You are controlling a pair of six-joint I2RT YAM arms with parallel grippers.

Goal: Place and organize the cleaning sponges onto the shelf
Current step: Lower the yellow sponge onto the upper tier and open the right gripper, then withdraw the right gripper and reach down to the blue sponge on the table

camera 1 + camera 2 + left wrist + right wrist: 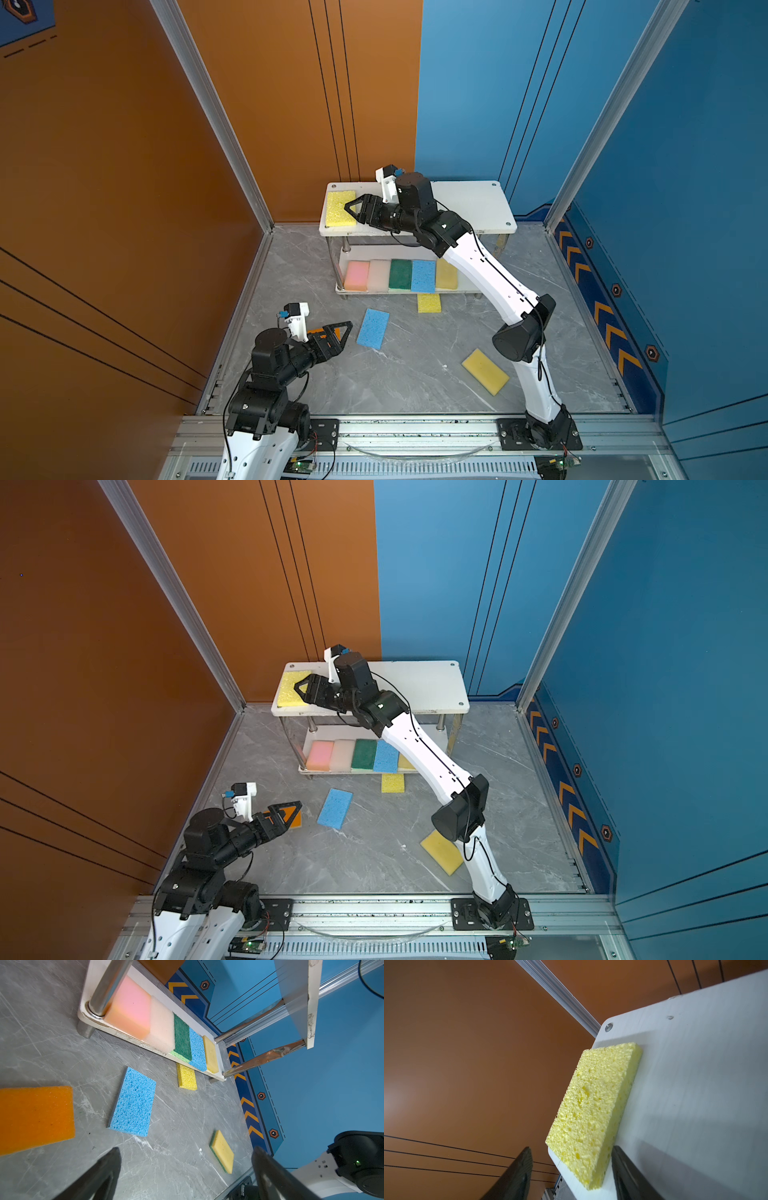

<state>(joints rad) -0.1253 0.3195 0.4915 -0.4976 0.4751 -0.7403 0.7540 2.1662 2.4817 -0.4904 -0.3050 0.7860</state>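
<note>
The shelf (469, 203) stands against the rear walls. Its top board carries one yellow sponge (337, 208) flush at the left end, and the rest of that board is open. The lower board holds a row of five sponges (400, 274) (pink, off-white, green, blue, yellow). The right claw (348, 206) hovers at the yellow sponge, jaws partly apart and gripping nothing; one finger (623, 1167) sits just beside its long edge. The left claw (187, 1153), spread wide and empty, hangs near the orange sponge (35, 1115) on the floor (415, 365)

Right hand (349, 208) extended (jaws parted), left hand (347, 334) low, spread
</note>
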